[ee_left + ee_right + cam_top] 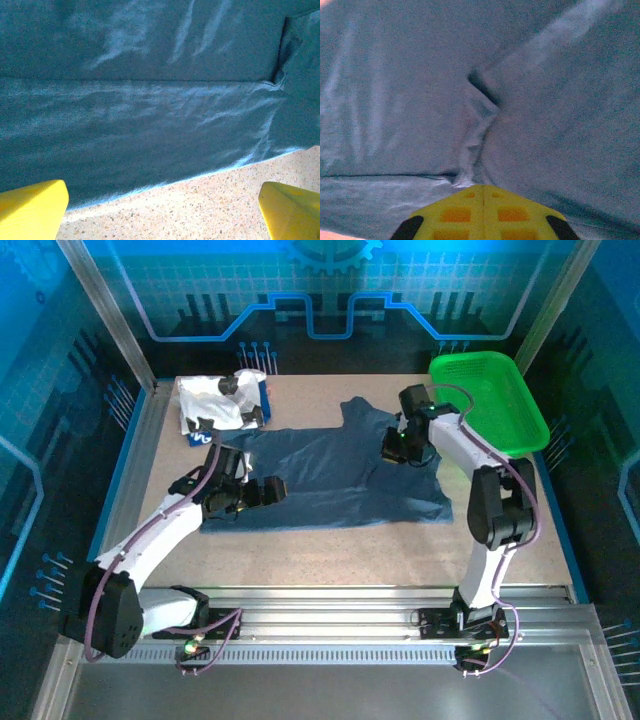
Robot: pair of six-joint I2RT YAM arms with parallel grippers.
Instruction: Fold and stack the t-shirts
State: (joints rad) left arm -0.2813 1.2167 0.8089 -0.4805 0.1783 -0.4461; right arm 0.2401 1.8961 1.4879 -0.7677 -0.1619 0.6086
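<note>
The dark slate-blue t-shirt (330, 475) lies spread flat in the middle of the table, one sleeve reaching toward the back. The white printed t-shirt (215, 400) sits crumpled at the back left. My left gripper (272, 487) hovers open over the blue shirt's near left hem. In the left wrist view its yellow fingers (35, 207) stand wide apart above the hem (150, 187) and bare table. My right gripper (398, 452) is above the shirt's right side. In the right wrist view its jaws (483, 187) are shut, with a pucker of blue cloth (475, 135) running into the tip.
A bright green mesh basket (495, 405) stands at the back right, close behind my right arm. Speckled tabletop (450, 546) lies bare to the near right of the blue shirt. Metal rails run along the near edge.
</note>
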